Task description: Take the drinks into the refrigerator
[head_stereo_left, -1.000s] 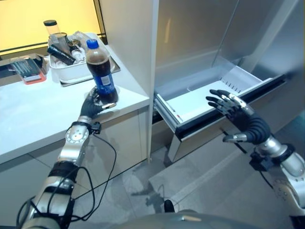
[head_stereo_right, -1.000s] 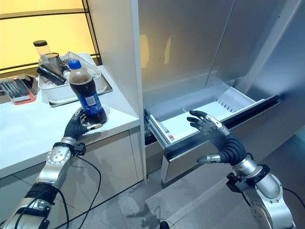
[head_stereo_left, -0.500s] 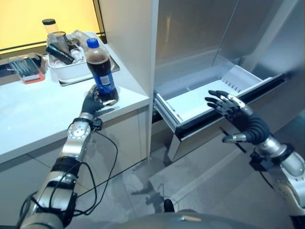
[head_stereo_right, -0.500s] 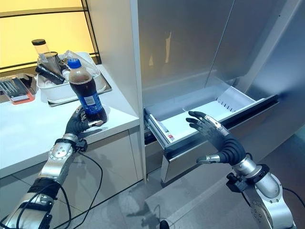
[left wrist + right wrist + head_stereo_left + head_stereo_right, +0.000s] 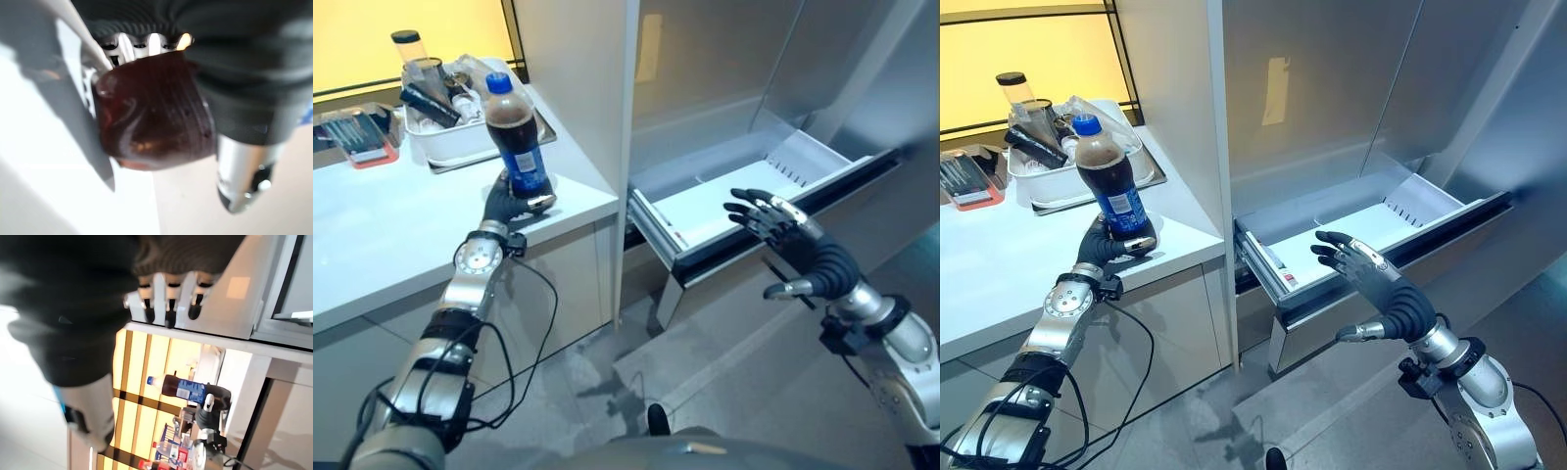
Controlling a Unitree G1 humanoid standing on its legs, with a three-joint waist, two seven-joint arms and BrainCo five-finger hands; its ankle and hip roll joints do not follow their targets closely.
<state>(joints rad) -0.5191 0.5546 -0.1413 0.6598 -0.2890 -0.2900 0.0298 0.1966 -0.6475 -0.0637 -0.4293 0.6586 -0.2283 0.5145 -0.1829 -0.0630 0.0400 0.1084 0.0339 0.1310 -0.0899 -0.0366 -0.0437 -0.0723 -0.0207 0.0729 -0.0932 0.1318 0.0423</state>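
The left hand (image 5: pixel 506 201) is at the cola bottle (image 5: pixel 517 137), open around its base; full, heavy, slick. The right hand (image 5: pixel 1371 279) hangs spread.

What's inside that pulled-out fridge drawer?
The drawer looks empty: bare white floor, no drinks. Its front part is hidden behind the open right robot hand hovering over it.

Left hand (image 5: pixel 502 203) open around cola bottle (image 5: pixel 518 147) (upright) on counter (image 5: pixel 391 235); right hand (image 5: pixel 783 235) spread over open drawer (image 5: pixel 705 211)
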